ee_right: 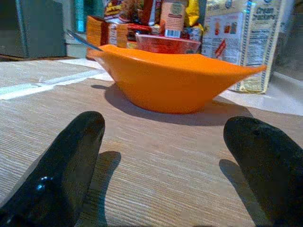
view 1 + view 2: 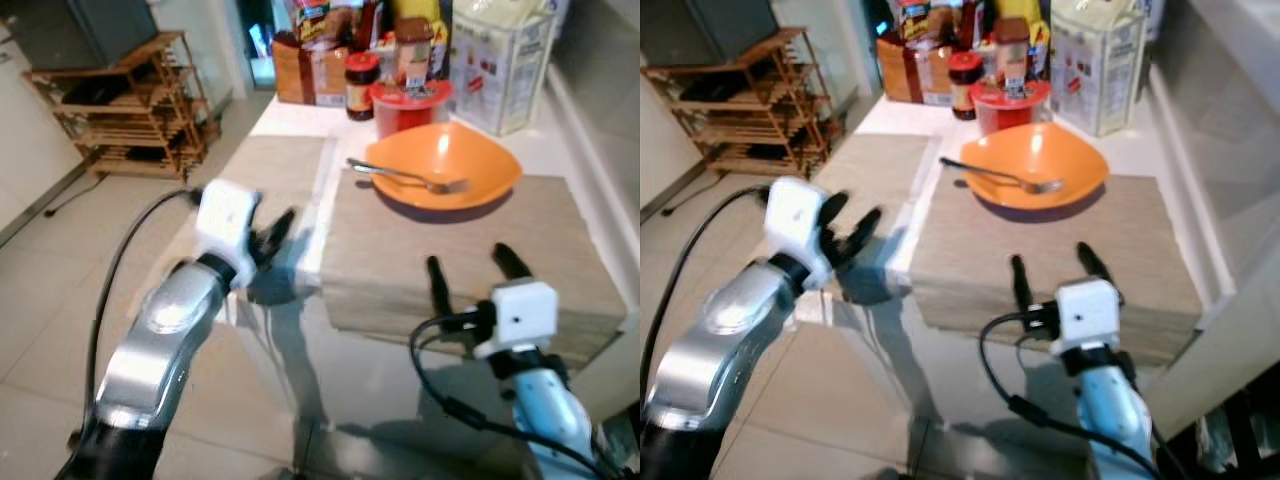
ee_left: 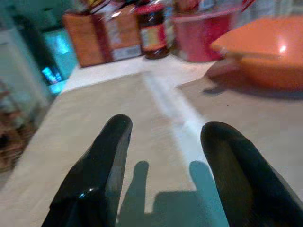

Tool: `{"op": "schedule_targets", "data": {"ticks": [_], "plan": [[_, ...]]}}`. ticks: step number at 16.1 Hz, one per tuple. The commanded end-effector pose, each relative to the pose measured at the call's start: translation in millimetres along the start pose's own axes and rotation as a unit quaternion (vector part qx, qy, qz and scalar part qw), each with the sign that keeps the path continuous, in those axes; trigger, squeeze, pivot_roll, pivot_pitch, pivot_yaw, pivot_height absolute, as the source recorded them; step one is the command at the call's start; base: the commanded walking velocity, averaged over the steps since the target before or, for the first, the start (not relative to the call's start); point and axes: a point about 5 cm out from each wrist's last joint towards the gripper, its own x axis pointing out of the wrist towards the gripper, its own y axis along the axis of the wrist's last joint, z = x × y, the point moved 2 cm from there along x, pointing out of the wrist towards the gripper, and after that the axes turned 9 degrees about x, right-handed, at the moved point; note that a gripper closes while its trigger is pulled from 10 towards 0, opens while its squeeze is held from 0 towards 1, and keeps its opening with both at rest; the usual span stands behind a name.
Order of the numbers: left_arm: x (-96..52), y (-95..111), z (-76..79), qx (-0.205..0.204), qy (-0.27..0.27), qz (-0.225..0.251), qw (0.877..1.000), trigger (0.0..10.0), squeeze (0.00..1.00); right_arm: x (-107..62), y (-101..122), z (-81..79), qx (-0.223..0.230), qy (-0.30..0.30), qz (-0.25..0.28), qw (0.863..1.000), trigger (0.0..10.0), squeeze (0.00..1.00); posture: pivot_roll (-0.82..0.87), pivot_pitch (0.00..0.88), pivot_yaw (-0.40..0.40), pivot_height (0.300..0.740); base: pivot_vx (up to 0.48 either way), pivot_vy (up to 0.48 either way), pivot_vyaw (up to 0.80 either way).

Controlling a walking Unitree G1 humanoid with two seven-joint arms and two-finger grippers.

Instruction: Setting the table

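fork (image 2: 405,178) handle tip behind orange bowl (image 1: 175,80) rim

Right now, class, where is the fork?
The fork rests in the orange bowl on the right-hand placemat, with its handle sticking out over the bowl's left rim.

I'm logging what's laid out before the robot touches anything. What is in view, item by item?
Bowl: one, orange, far end of the right placemat.
Fork: one, silver, resting in the bowl, handle over its left rim.
Placemats: two, beige; left one, right one, side by side on the white table.
Red tub: one, behind the bowl.
Jar: one, dark with red lid, left of the tub.
Carton: one, white, printed, right of the tub.
Boxes and packets: several, orange and brown, at the table's far end.
Wooden rack: one, on the floor to the left.
Left gripper: fingers open, above the left placemat.
Right gripper: fingers open, above the right placemat, pointing at the bowl.
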Motion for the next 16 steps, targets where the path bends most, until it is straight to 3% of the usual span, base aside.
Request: {"op": "schedule_targets", "data": {"ticks": [1,2,3,5,7,10,13,16], "plan": [[-18.1,-5,-10.2,0.035,0.031,0.017,0.999,10.0,0.0,-0.5,1,0.9,0.012,-0.004,0.01,1.0,10.0,0.0,-0.18,0.0,0.133,0.722,0.0,0.0,0.0],[-35.0,-17,-13.2,0.067,0.05,0.019,0.996,10.0,0.0,-2.1,-2,4.6,0.011,-0.015,0.007,1.0,10.0,0.0,-0.17,0.0,0.129,0.722,0.0,0.0,0.0],[-44.0,-26,-14.6,0.067,0.067,0.012,0.995,10.0,0.0,-3.5,-4,8.5,0.009,-0.026,0.005,1.0,10.0,0.0,-0.17,0.0,0.123,0.722,0.0,0.0,0.0],[-49.3,-35,-12.6,0.028,0.087,0.008,0.996,10.0,0.0,-5.3,-11,17.6,0.004,-0.051,-0.002,0.999,10.0,0.0,-0.17,0.0,0.11,0.722,0.0,0.0,0.0],[-39.1,-36,-8.7,-0.031,0.095,0.009,0.995,10.0,0.0,-4.7,-14,20.6,-0.008,-0.051,-0.006,0.999,10.0,0.0,-0.18,0.0,0.103,0.722,0.0,0.0,0.0],[-3.6,-31,10.0,-0.092,0.069,0.027,0.993,10.0,0.0,7.6,-6,22.5,-0.033,-0.04,0.009,0.999,10.0,0.0,-0.24,0.0,0.105,0.722,0.0,0.0,0.27],[9.5,-26,15.6,-0.107,0.052,0.034,0.992,10.0,0.0,12.1,0,19.6,-0.033,-0.038,0.021,0.999,10.0,0.0,-0.26,0.0,0.117,0.722,0.0,0.0,0.79],[26.8,-11,22.8,-0.102,0.002,0.049,0.994,10.0,0.0,15.5,-3,14.9,-0.038,-0.029,0.016,0.999,10.0,0.0,-0.25,0.0,0.119,0.722,0.0,0.0,0.0]]}}
